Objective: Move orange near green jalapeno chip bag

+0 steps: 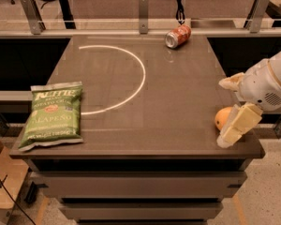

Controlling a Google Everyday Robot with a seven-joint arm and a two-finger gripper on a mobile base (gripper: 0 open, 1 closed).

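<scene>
The orange (pixel 222 116) sits on the dark table near its right front corner. My gripper (pixel 222 112) reaches in from the right and is open. One cream finger (pixel 231 82) is behind the orange and the other finger (pixel 236 125) lies in front of it, hiding its right part. The orange rests between them on the table. The green jalapeno chip bag (pixel 51 115) lies flat at the table's left front edge, far from the orange.
A red-orange soda can (pixel 178 35) lies on its side at the back of the table (pixel 159 121). A white arc (pixel 131 76) is marked on the table top. Metal rails and posts (pixel 143 12) run behind the table.
</scene>
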